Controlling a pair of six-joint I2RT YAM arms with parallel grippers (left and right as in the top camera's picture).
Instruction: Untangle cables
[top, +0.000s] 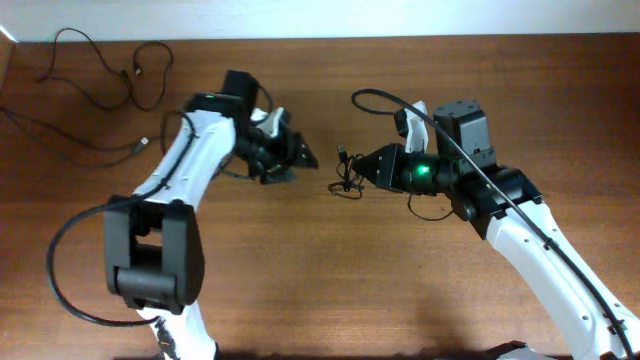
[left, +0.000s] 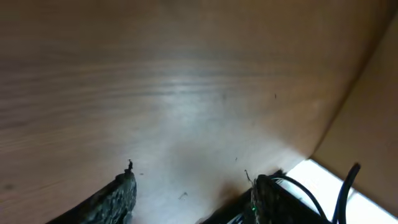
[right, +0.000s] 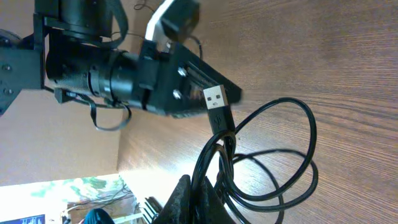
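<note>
A small bundle of thin black cable (top: 346, 176) hangs in loops at the tip of my right gripper (top: 364, 170), which is shut on it well above the table. In the right wrist view the jaws (right: 200, 194) pinch the looped cable (right: 273, 155), and its USB plug (right: 216, 99) points up. My left gripper (top: 296, 156) is open and empty, a short way left of the bundle; its two fingers (left: 193, 190) stand apart over bare wood. Two loose cables lie at the far left: one loop (top: 110, 75) and one strand with a plug (top: 100, 140).
The left arm's body (right: 124, 68) fills the upper left of the right wrist view, close to the plug. The wooden table (top: 330, 270) stretches toward the front. The table's back edge (top: 320, 38) runs along the top.
</note>
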